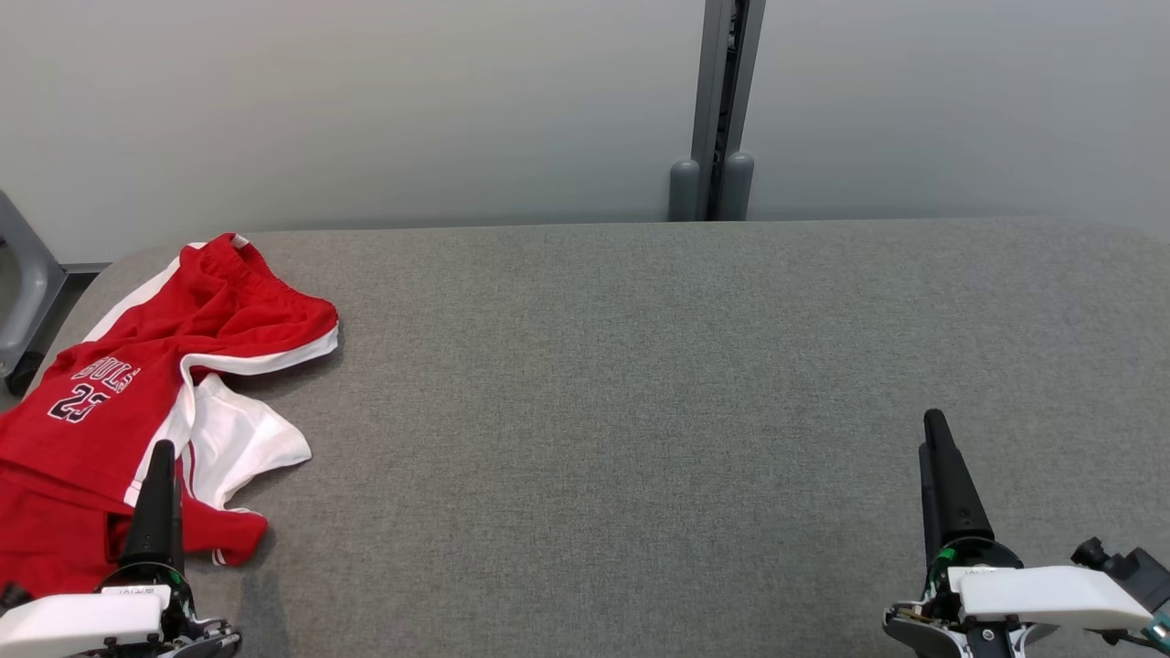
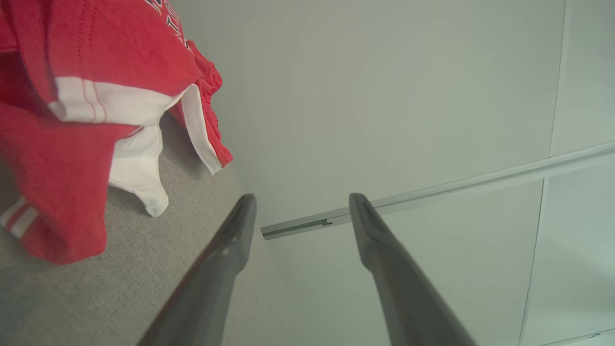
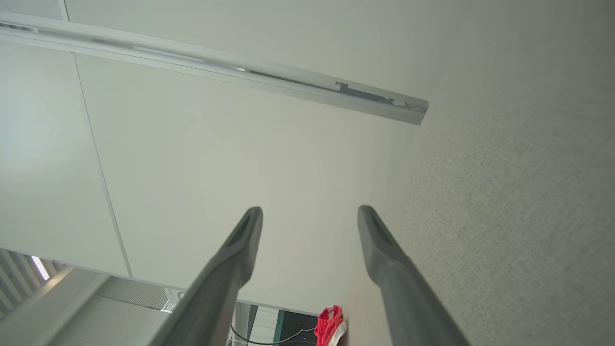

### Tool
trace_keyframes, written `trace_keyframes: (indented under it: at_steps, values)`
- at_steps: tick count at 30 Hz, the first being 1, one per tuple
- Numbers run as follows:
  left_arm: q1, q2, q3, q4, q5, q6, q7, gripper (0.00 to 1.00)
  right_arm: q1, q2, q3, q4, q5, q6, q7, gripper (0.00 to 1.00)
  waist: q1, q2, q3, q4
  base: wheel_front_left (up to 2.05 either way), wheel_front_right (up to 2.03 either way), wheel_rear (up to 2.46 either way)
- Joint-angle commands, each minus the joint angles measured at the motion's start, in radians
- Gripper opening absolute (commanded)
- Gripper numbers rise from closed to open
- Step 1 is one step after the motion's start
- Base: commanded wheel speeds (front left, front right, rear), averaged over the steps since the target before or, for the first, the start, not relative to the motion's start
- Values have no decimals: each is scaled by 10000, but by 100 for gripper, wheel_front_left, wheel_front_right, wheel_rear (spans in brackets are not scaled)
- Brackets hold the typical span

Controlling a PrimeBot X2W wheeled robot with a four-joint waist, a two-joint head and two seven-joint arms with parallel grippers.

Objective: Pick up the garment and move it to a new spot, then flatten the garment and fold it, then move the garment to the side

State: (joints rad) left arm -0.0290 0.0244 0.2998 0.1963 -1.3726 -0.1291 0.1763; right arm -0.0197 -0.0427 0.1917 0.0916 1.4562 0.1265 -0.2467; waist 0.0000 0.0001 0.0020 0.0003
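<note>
On grey fabric surface (image 1: 640,384) by pale wall (image 1: 366,100), red garment (image 1: 110,366); left fingers (image 2: 234,242), right fingers (image 3: 240,252) wide apart, empty.

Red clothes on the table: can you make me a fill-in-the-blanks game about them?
The garment is red and ____.
The number printed on it is ____.
It lies on the robot's ____ side of the grey table.
The left pincer is ____, holding nothing.
Missing words: white, 23, left, open.
</note>
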Motion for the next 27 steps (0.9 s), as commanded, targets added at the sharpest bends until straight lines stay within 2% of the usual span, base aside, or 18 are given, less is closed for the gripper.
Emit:
trace_keyframes:
  at_steps: [1,7,15,27]
  values:
    - [-341,164,-107,-243,498,35,-190,100,-324,-57,-90,-264,-412,42,-18,100,0,-1,-1,-5,0,0,0]
    - [-382,177,-365,-431,1174,229,-531,100,-397,-60,-65,-478,-1043,44,-32,100,0,-1,-1,-16,0,0,0]
    - [-352,196,-764,-682,2391,265,-1052,100,-509,-68,-147,-740,-2191,47,-54,100,0,-1,11,-46,0,0,0]
    - [-341,213,-1482,-809,4344,590,-1756,100,-683,-166,-315,-761,-4601,51,-84,100,0,-1,28,-47,0,0,0]
